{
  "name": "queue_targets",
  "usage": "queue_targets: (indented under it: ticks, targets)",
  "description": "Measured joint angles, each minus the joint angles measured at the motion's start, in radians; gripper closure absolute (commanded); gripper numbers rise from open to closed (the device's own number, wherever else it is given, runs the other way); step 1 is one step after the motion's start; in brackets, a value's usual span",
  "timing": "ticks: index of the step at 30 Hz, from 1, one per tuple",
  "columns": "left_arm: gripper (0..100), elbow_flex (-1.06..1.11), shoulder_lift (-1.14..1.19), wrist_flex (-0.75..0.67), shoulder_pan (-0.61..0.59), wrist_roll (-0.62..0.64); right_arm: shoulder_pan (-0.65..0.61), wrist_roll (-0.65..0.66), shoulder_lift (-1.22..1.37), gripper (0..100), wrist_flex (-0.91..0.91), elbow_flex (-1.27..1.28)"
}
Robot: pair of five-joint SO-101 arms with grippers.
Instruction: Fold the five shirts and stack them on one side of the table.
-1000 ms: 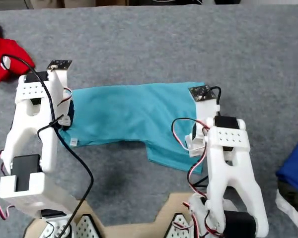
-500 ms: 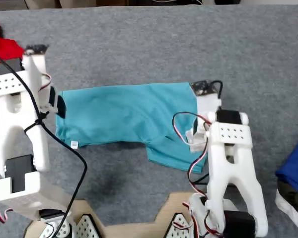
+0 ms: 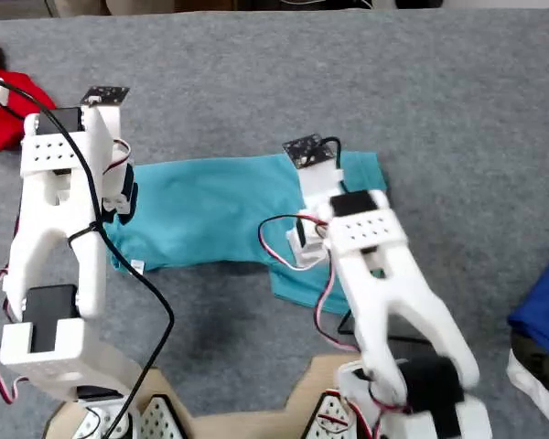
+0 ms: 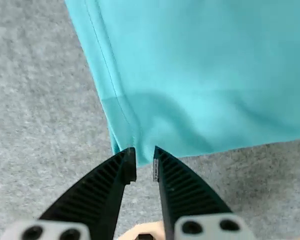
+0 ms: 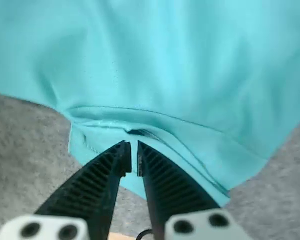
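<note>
A teal shirt point(image 3: 220, 210) lies spread across the middle of the grey table point(image 3: 457, 101), with a flap folded along its near right part point(image 3: 297, 279). My left gripper point(image 4: 144, 160) hovers at the shirt's left hem point(image 4: 115, 100), and its fingers are a narrow gap apart with nothing between them. In the high view the left gripper point(image 3: 126, 199) is at the shirt's left edge. My right gripper point(image 5: 133, 147) is nearly shut just above a crease in the teal shirt point(image 5: 180, 60). The right arm point(image 3: 357, 229) reaches over the shirt's right half.
A red shirt point(image 3: 2, 114) lies bunched at the far left edge. At the right edge sits a pile with a blue shirt point(image 3: 542, 311) on top of dark and white cloth point(image 3: 531, 370). The wooden arm base point(image 3: 247, 416) is at the near edge.
The left arm swung out to the left, then came back to the shirt's left edge. The right arm moved left from the shirt's right edge to over its right half. The shirt stayed put.
</note>
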Motion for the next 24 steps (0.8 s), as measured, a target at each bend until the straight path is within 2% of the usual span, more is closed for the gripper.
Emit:
queue_targets:
  ticks: [10,19,24]
  targets:
    - [93,0.002,0.0,0.003,0.0,0.003,-0.003,-0.018,0.239,96.8,-0.006,-0.087]
    - [93,0.002,0.0,0.003,0.0,0.003,-0.005,-0.018,0.244,97.0,0.072,-0.103]
    - [93,0.002,0.0,0.003,0.0,0.003,-0.048,-0.018,0.244,99.4,0.129,-0.103]
